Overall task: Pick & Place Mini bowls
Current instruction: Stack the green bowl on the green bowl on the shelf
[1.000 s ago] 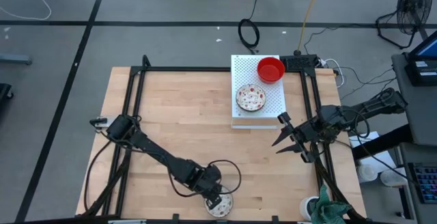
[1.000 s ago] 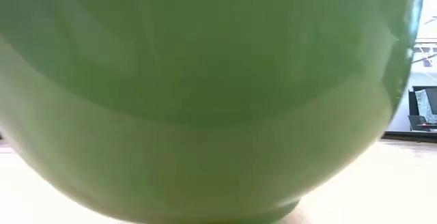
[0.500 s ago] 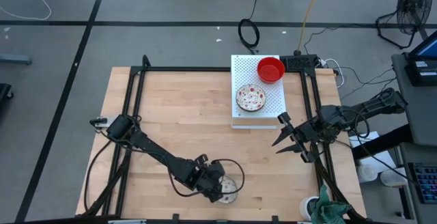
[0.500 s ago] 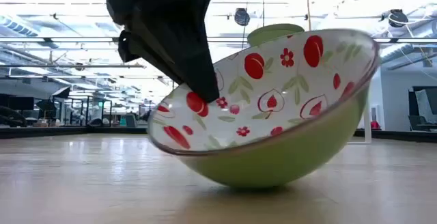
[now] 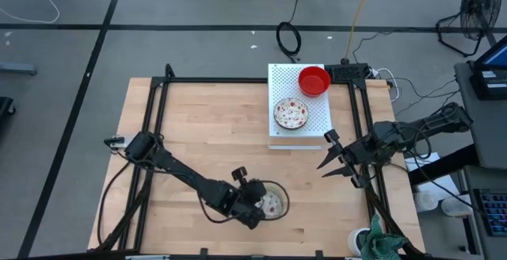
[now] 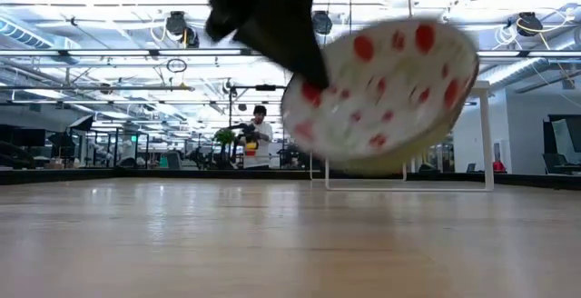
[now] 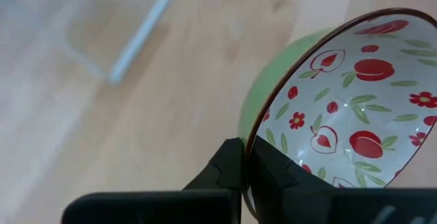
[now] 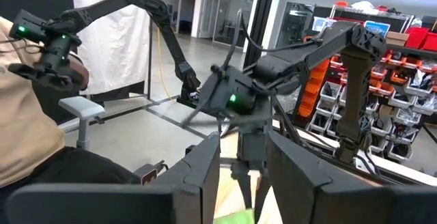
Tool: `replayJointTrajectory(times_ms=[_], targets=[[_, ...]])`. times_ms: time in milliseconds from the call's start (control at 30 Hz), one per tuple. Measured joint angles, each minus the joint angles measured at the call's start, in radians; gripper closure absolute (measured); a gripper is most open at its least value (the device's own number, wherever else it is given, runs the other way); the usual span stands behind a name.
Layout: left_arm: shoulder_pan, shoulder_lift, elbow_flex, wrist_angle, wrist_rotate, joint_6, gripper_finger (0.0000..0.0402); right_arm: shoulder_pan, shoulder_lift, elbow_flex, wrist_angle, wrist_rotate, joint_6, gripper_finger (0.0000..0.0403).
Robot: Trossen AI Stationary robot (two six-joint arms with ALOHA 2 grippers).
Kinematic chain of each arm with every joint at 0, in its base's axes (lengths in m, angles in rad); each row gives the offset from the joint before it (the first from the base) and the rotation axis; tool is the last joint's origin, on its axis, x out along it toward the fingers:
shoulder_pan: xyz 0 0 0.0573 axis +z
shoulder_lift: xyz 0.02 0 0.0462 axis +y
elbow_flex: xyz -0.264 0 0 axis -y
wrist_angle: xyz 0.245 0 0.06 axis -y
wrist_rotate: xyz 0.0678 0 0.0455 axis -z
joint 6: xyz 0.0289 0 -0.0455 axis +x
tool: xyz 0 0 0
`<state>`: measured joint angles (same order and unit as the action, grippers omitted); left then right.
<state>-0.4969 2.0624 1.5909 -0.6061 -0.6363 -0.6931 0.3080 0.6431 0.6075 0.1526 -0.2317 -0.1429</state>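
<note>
A mini bowl (image 7: 341, 115), green outside and white inside with red flowers and fruits, hangs tilted above the table near its near edge (image 5: 273, 204), with my left gripper (image 7: 246, 173) shut on its rim. A plain red mini bowl (image 5: 314, 80) and another flowered one (image 5: 291, 114) stand on their bases on the white perforated board (image 5: 317, 125) at the far right. My right gripper (image 5: 333, 158) hovers open with nothing between its fingers at the table's right edge, near the board. My left gripper pinches the bowl's rim (image 7: 254, 138) between its two fingers, one finger outside (image 7: 229, 166) on the green wall and one inside (image 7: 276, 173) on the flowered face. The fingers slant down from above. The bowl is lifted clear of the table and tipped, its inside facing the near edge (image 6: 381, 98).
The wooden table top (image 5: 206, 133) lies bare between the held bowl and the board. A dark metal frame (image 5: 158, 117) runs along the table's left and right sides. A green cloth (image 5: 382, 246) lies off the near right corner. People show in the room beyond.
My left gripper has risen and gone from the table's near edge toward its far edge and a little right, rolling its wrist. The flowered bowl, first resting tipped on the table, is now lifted clear and turned more on edge. The gripper stayed shut on it.
</note>
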Motion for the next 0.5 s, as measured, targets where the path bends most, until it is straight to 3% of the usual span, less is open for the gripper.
replayJointTrajectory(times_ms=[200, 500], targets=[[0.014, -0.001, 0.156, -0.033, 0.000, 0.161, 0.0391, 0.000, -0.103, 0.000, -0.099, 0.106, 0.001, 0.0298], [0.083, -0.003, 0.519, -0.325, 0.013, 0.220, 0.0392, 0.000, -0.173, 0.000, -0.206, 0.235, 0.001, 0.0298]])
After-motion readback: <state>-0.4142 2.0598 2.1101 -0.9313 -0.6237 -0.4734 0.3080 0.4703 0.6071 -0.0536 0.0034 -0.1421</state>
